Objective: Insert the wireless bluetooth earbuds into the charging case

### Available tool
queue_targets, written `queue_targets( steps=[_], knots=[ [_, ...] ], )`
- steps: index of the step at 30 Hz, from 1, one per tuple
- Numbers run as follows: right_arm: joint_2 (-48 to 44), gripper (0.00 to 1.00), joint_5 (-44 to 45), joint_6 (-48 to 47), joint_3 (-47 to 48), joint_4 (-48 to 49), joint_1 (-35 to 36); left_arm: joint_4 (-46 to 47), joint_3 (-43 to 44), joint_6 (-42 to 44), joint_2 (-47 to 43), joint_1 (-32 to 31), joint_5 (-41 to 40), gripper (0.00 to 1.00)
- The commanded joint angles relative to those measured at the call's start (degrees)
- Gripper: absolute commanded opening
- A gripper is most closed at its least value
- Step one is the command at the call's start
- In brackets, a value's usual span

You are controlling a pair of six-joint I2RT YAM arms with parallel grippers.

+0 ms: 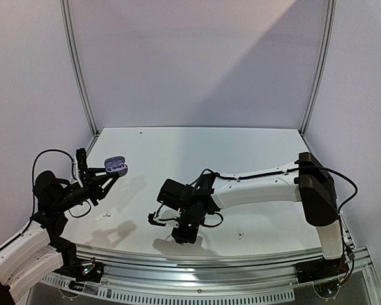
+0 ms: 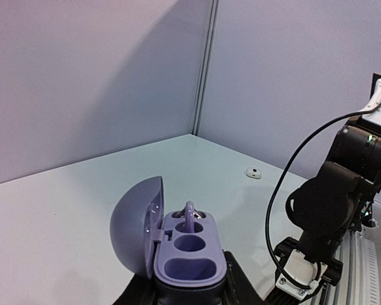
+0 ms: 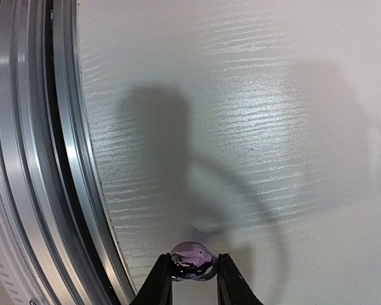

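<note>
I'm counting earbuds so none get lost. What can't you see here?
Top view: the earbud in the right gripper is hidden under that arm's wrist.
Left wrist view: the charging case hides how the left gripper grips it.
Top view: white specks on the table are too small to name.

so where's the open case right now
The case is gripped in the left hand, raised over the left side of the table in the top view, lid open.

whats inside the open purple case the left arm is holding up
The charging case has four hollows. The two nearer ones look empty; a small purple piece, likely an earbud, stands in the far pair. The left gripper covers the case's lower body.
</note>
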Motion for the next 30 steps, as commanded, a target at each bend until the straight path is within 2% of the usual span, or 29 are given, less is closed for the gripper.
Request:
queue_targets(
  steps=[1, 9, 16, 22, 30],
  knots=[
    [-0.6, 0.12, 0.6, -0.5, -0.3, -0.2, -0.6, 1.1, -0.7, 0.0, -0.3, 0.8, 0.0, 0.0],
    [0.8, 0.12, 3.7, 0.3, 1.0, -1.2, -0.8, 1.0, -0.7, 0.1, -0.4, 0.7, 0.1, 0.0],
    [-4.9, 0.11, 14.8, -1.3, 2.1, -0.7, -0.9, 0.7, -0.3, 0.1, 0.6, 0.8, 0.9, 0.0],
    [-9.4, 0.11, 24.1, -7.2, 12.3, -2.6, -0.9, -1.8, 2.2, 2.4, 3.0, -1.4, 2.2, 0.0],
    [-13.2, 0.11, 28.6, -15.1, 21.6, 1.0, 0.5, -3.2, 7.7, 6.8, 8.9, -9.1, 2.4, 0.0]
  ],
)
